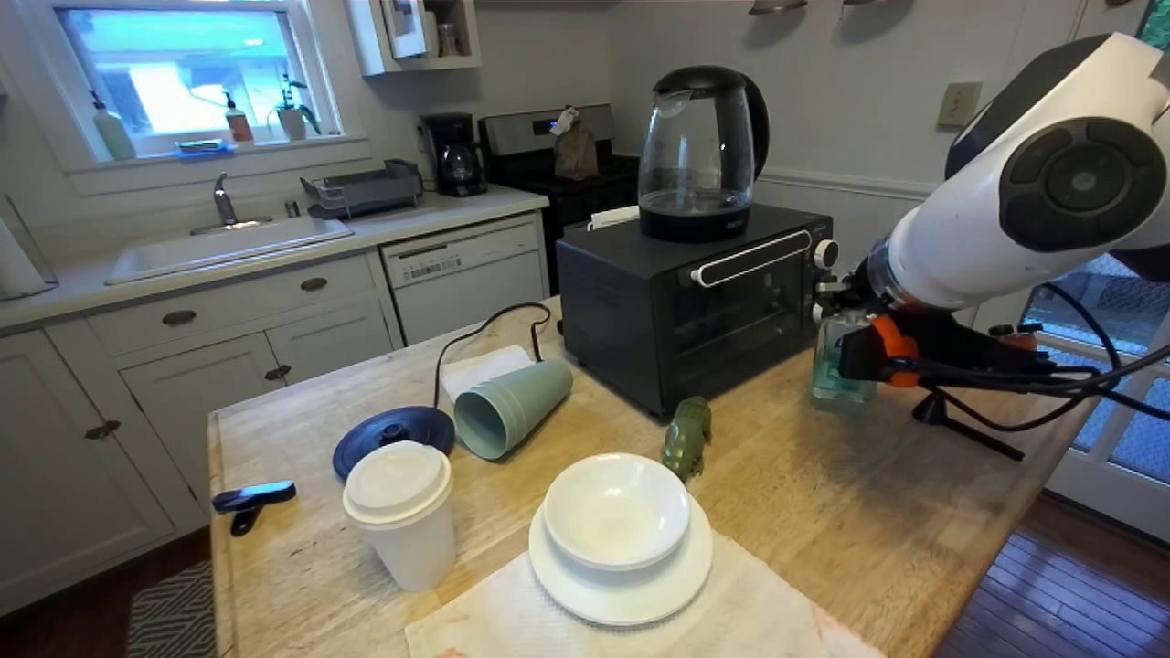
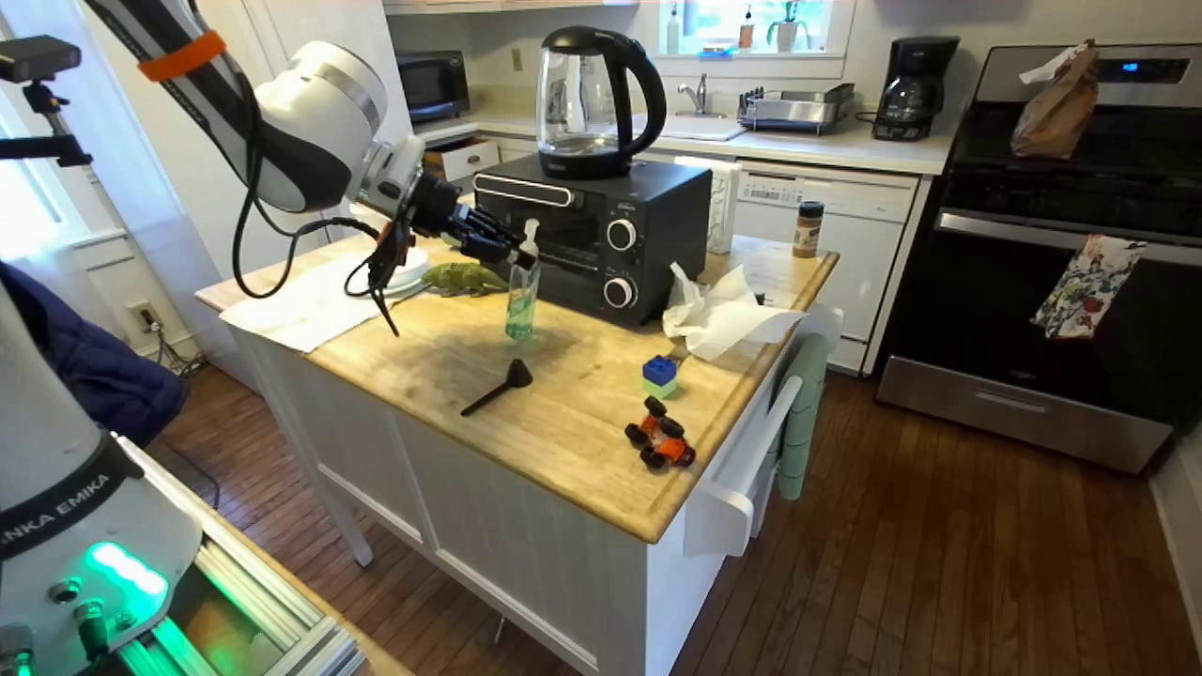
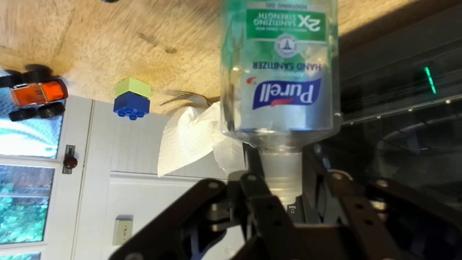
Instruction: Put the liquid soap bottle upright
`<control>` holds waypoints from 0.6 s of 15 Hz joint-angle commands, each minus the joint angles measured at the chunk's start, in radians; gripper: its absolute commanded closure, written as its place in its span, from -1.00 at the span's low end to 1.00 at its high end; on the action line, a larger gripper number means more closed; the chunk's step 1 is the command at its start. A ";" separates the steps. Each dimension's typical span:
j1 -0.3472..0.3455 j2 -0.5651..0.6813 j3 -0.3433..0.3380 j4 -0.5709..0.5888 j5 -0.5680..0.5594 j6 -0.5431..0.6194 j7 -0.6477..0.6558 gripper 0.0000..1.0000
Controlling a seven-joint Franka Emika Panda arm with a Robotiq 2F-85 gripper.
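The pale wooden kitchen tabletop (image 2: 573,422) lay mostly bare toward one edge; near the black toaster oven (image 1: 686,302), the black hand (image 3: 281,155) gripped the translucent green plastic bottle (image 2: 522,310) upright by its neck.

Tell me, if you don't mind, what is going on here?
The robot arm has a bottle in its gripper, held by the neck. The bottle is upright, or very nearly, by the toaster oven. Whether it rests fully on the table is hard to tell, and the gripper has not yet let go.
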 commanded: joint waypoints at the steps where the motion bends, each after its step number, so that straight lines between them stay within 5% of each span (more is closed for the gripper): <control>1: -0.040 0.025 0.071 -0.009 -0.092 -0.061 0.096 0.85; 9: -0.067 0.071 0.126 -0.005 -0.119 -0.123 0.150 0.85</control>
